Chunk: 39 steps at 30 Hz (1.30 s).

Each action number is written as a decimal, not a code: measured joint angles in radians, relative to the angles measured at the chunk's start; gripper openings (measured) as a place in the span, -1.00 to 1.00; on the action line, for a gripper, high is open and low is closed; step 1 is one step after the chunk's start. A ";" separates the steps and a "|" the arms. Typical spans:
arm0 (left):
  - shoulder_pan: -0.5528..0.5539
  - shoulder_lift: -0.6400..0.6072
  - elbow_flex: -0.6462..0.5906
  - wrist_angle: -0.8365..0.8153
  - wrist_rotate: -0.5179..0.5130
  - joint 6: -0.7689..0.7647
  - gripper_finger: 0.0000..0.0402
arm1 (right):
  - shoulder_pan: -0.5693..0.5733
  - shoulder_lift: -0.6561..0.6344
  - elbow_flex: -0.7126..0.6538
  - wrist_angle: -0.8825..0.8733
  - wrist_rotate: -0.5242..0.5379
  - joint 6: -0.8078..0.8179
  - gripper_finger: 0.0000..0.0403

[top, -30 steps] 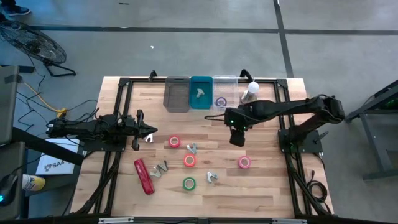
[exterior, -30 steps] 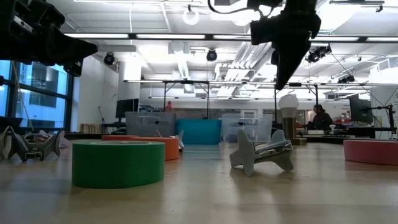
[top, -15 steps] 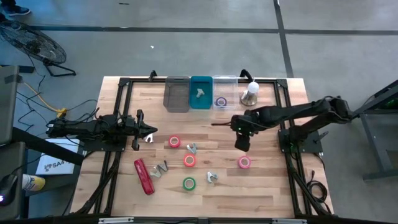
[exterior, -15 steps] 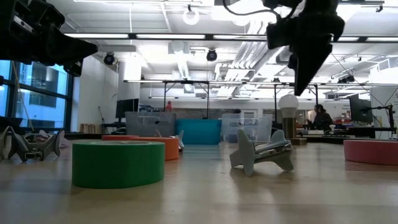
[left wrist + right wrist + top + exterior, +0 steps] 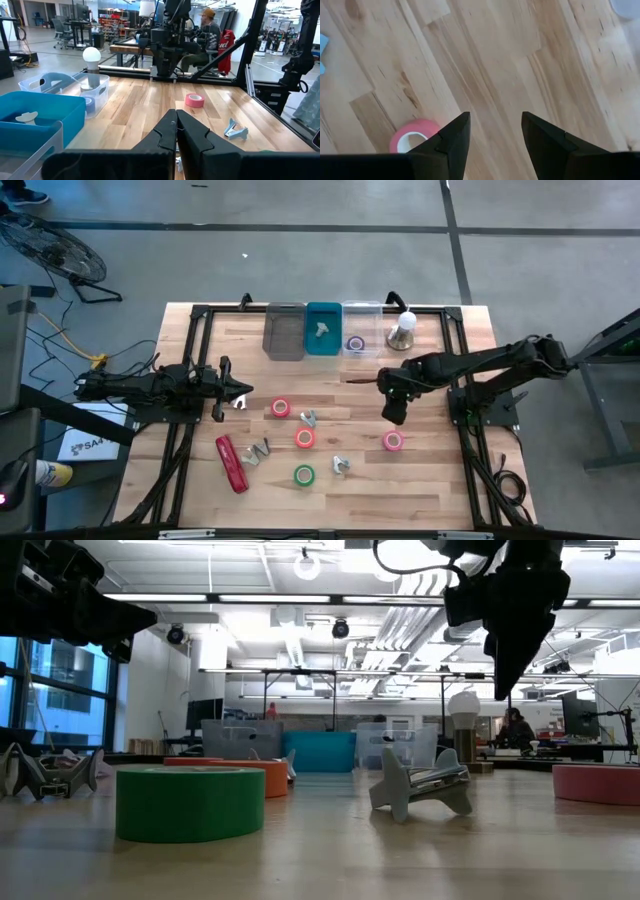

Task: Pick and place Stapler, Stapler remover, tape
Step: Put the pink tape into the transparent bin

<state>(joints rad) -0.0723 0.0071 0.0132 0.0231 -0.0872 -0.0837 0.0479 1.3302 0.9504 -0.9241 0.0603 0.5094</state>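
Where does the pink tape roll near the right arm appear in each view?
High view: pink tape roll, just below the right gripper.
Low view: right edge.
Left wrist view: centre, on the table.
Right wrist view: beside the open fingers.
Shared landmark: right gripper.

tape rolls: five – red [image 5: 281,408], orange [image 5: 305,438], green [image 5: 304,475], pink [image 5: 393,441], purple [image 5: 355,343]
stapler [image 5: 231,463]: one
bins [image 5: 284,332]: three

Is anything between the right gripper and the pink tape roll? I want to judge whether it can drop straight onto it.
Nothing visible. The right gripper hangs open above bare wood, the pink tape roll lying just nearer the table's front edge. The closest metal staple remover lies off to the side.
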 joint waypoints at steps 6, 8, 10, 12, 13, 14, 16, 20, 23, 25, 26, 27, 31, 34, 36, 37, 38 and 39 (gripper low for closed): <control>0.000 0.000 0.000 0.000 0.000 0.000 -0.97 | 0.019 0.000 0.000 -0.055 -0.018 0.109 -0.16; 0.000 0.000 0.000 0.000 0.000 0.000 -0.97 | 0.035 0.000 0.000 -0.080 -0.018 0.161 -0.16; 0.000 0.000 0.000 0.000 0.000 0.000 -0.97 | 0.054 0.000 0.000 -0.093 -0.017 0.210 -0.16; 0.000 0.000 0.000 0.000 0.000 0.000 -0.97 | 0.075 0.004 0.000 -0.085 -0.017 0.261 -0.16; 0.000 0.000 0.000 0.000 0.000 0.000 -0.97 | 0.084 0.009 0.000 -0.085 -0.019 0.285 -0.16; 0.000 0.000 0.000 0.000 0.000 0.000 -0.97 | 0.092 0.014 0.000 -0.085 -0.021 0.307 -0.16; 0.000 0.000 0.000 0.000 0.000 0.000 -0.97 | 0.107 0.031 0.000 -0.088 -0.033 0.351 -0.16; 0.000 0.000 0.000 0.000 0.000 0.000 -0.97 | 0.148 0.065 0.000 -0.085 -0.069 0.430 -0.16; 0.000 0.000 0.000 0.000 0.000 0.000 -0.97 | 0.185 0.094 0.000 -0.081 -0.103 0.479 -0.16; 0.000 0.000 0.000 0.000 0.000 0.000 -0.97 | 0.204 0.113 0.000 -0.080 -0.105 0.509 -0.16; 0.000 0.000 0.000 0.000 0.000 0.000 -0.97 | 0.213 0.123 0.000 -0.079 -0.105 0.522 -0.16; 0.000 0.000 0.000 0.000 0.000 0.000 -0.97 | 0.221 0.133 0.000 -0.077 -0.107 0.535 -0.16; 0.000 0.000 0.000 0.000 0.000 0.000 -0.97 | 0.249 0.175 0.000 -0.073 -0.113 0.573 -0.16; 0.000 0.000 0.000 0.000 0.000 0.000 -0.97 | 0.257 0.208 0.000 -0.055 -0.125 0.583 -0.16; 0.000 0.000 0.000 0.000 0.000 0.000 -0.97 | 0.256 0.230 0.000 -0.046 -0.131 0.583 -0.16; 0.000 0.000 0.000 0.000 0.000 0.000 -0.97 | 0.256 0.241 0.000 -0.047 -0.129 0.583 -0.16; 0.000 0.000 0.000 0.000 0.000 0.000 -0.97 | 0.256 0.252 0.000 -0.047 -0.122 0.583 -0.16; 0.000 0.000 0.000 0.000 0.000 0.000 -0.97 | 0.256 0.262 0.000 -0.047 -0.120 0.583 -0.16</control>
<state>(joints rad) -0.0723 0.0069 0.0132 0.0231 -0.0872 -0.0836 0.3039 1.5923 0.9504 -0.9707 -0.0600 1.0927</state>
